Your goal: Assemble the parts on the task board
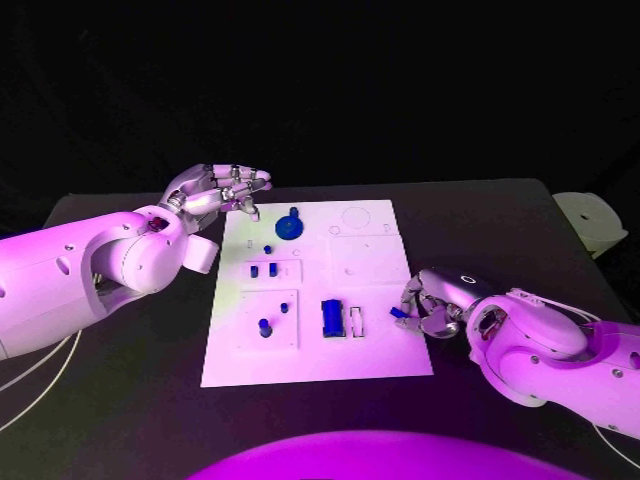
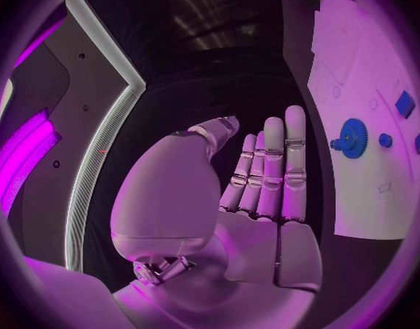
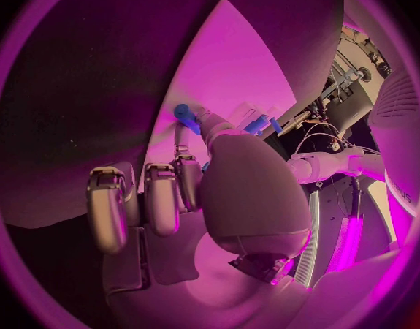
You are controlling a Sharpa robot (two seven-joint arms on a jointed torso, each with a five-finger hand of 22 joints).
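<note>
1. Your task board (image 1: 320, 350) is lying in the middle of the black table (image 1: 118, 400), long side running away from the robot.
2. Your left hand (image 1: 219, 188) is hovering at the board's far left corner. In the left wrist view the fingers (image 2: 285, 164) are standing straight and apart, palm bare: it is holding nothing.
3. Your right hand (image 1: 433, 303) is sitting at the board's right edge, about level with the near recesses. Its fingers are curling in, and a small blue part (image 1: 398, 312) is showing at the fingertips. From the right wrist view it appears to be pinched between thumb and a finger (image 3: 185, 142), though the hand is covering most of the contact.
4. A blue gear (image 1: 289, 228) is lying flat near the far end of the board, with a small blue peg (image 1: 293, 212) just beyond it.
5. Two small blue pieces (image 1: 264, 269) are standing side by side in the left middle recess.
6. A blue block (image 1: 332, 316) is lying in the near middle recess, beside a pale slot.
7. Two more blue pegs (image 1: 271, 318) are sitting in the near left recess.
</note>
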